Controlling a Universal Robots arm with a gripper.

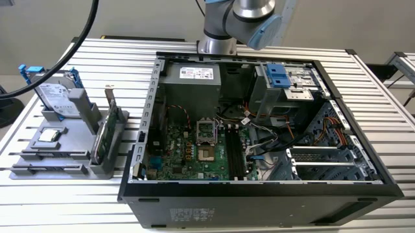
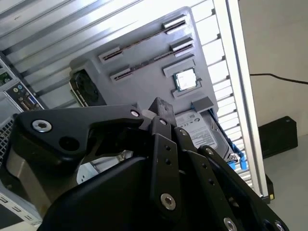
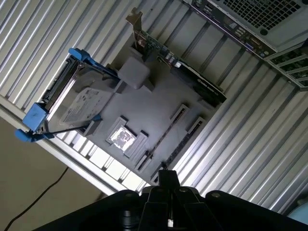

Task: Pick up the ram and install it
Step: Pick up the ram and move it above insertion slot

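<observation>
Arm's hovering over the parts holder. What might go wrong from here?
1. The ram stands on edge in the grey holder, thin and close to a second stick; a skewed grasp may knock either.
2. Loose cables lie beside the motherboard's black slots and may snag on insertion.

I see the open computer case [image 1: 259, 206] on the slatted tabletop [image 1: 65, 204], its motherboard [image 1: 184, 155] exposed, with the arm [image 1: 250, 19] above the case's far edge. Just beside the case, on the exterior view's left, stands the grey holder [image 1: 97, 170]. It carries the hard drive [image 1: 57, 97], the green card [image 1: 104, 136] and, level with the case's front, the thin ram [image 1: 52, 154].
</observation>
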